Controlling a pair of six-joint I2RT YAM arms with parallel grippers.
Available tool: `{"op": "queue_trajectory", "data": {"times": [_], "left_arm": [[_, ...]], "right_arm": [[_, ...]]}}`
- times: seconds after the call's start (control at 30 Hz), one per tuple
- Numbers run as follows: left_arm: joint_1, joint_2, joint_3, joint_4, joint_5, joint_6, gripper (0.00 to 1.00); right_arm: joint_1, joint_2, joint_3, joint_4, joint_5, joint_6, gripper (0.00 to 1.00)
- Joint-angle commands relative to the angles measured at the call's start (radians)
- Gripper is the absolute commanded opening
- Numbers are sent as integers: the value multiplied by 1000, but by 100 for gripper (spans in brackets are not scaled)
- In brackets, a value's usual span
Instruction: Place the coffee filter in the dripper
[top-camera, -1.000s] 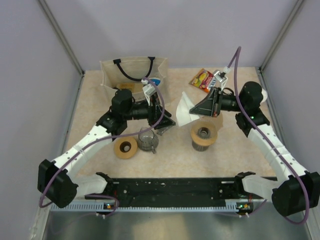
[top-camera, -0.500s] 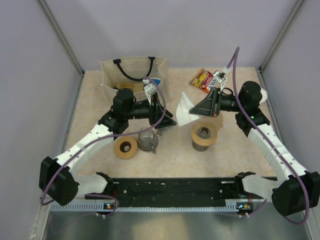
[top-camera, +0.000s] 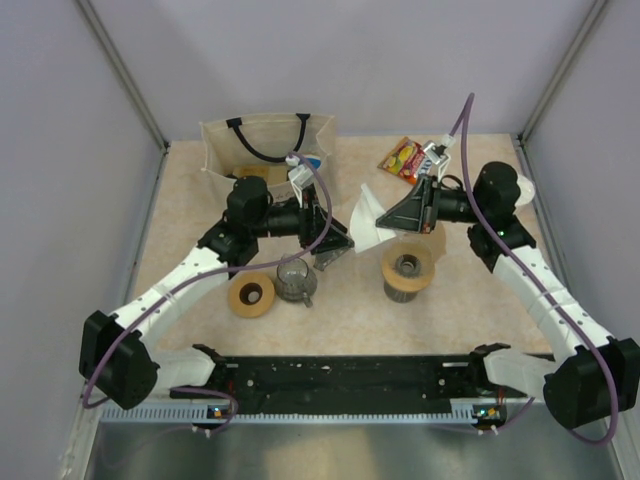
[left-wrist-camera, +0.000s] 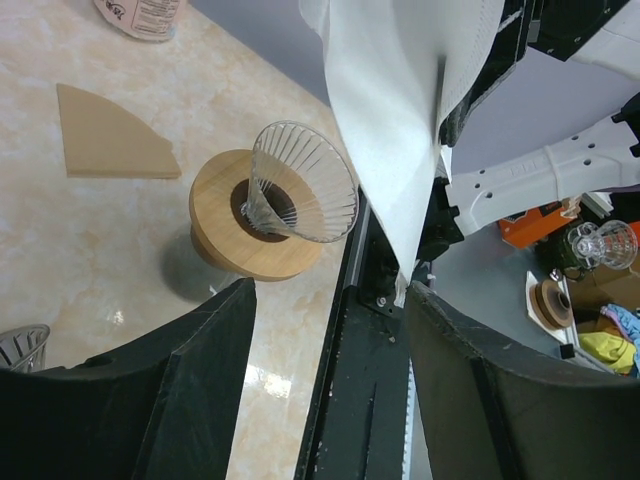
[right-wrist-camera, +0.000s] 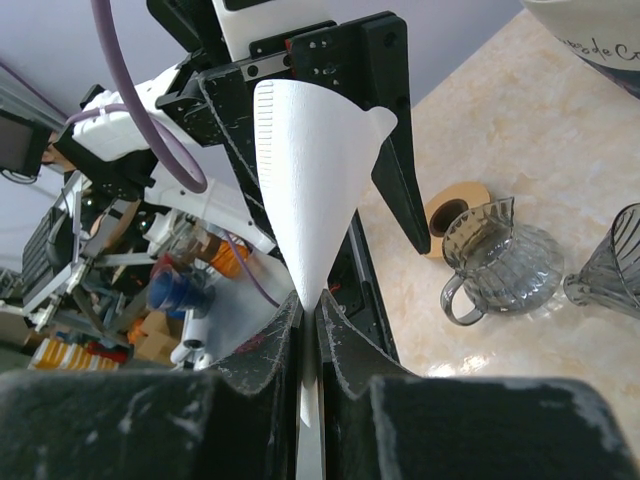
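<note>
Leaves the placing undone: on the desk (top-camera: 340, 330), an empty dripper (top-camera: 407, 268). Reaches over from the dripper's right with the right claw (right-wrist-camera: 308, 325), pressed onto the tip of the white coffee filter (top-camera: 366, 218), held aloft just behind-left of the dripper. Brackets that filter's wide end with the left claw (left-wrist-camera: 328, 300), spread.

The overhead view is lit evenly and softly from above; only short, faint shadows are cast on the tabletop (top-camera: 190, 250) beneath the arms. In the left wrist view, white glare is seen on the glossy tabletop at lower centre, and a soft shadow is thrown left of the dripper (left-wrist-camera: 300, 185). The left claw (left-wrist-camera: 330, 290) is rendered dark and blurred. In the right wrist view, the coffee filter (right-wrist-camera: 310, 170) is brightly lit, while the right claw (right-wrist-camera: 308, 310) and the left background are blurred.
</note>
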Motion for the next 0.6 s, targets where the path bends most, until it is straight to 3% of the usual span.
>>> {"op": "queue_trajectory", "data": {"times": [0.0, 0.13, 0.33, 0.57], "left_arm": [[-1, 13, 16, 77, -9, -36, 65], [-1, 32, 18, 123, 12, -74, 59], [0, 12, -1, 156, 34, -71, 58], [0, -79, -41, 33, -23, 59, 59]], "right_arm": [[24, 6, 26, 92, 0, 26, 9], [28, 12, 21, 104, -1, 37, 9], [28, 7, 26, 80, 1, 25, 9], [28, 0, 39, 51, 4, 8, 9]]}}
